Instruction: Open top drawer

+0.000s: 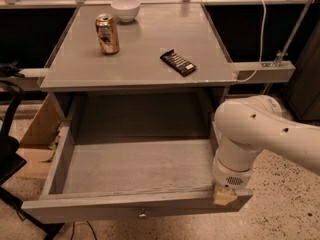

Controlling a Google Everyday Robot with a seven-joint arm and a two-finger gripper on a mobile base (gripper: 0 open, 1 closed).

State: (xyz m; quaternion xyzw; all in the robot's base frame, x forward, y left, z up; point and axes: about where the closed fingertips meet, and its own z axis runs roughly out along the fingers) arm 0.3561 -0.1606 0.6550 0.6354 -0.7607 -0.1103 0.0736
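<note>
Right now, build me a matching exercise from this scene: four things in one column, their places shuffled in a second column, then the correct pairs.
Things
1. soda can
2. white bowl
3. dark snack bar
4. gripper

Places
A. at the right end of the open top drawer, on its front edge
B. at the back edge of the tabletop
C. left part of the tabletop, standing upright in front of the white bowl
D. lying flat on the tabletop, right of centre

Pairs: 1-C, 2-B, 3-D, 4-A
</note>
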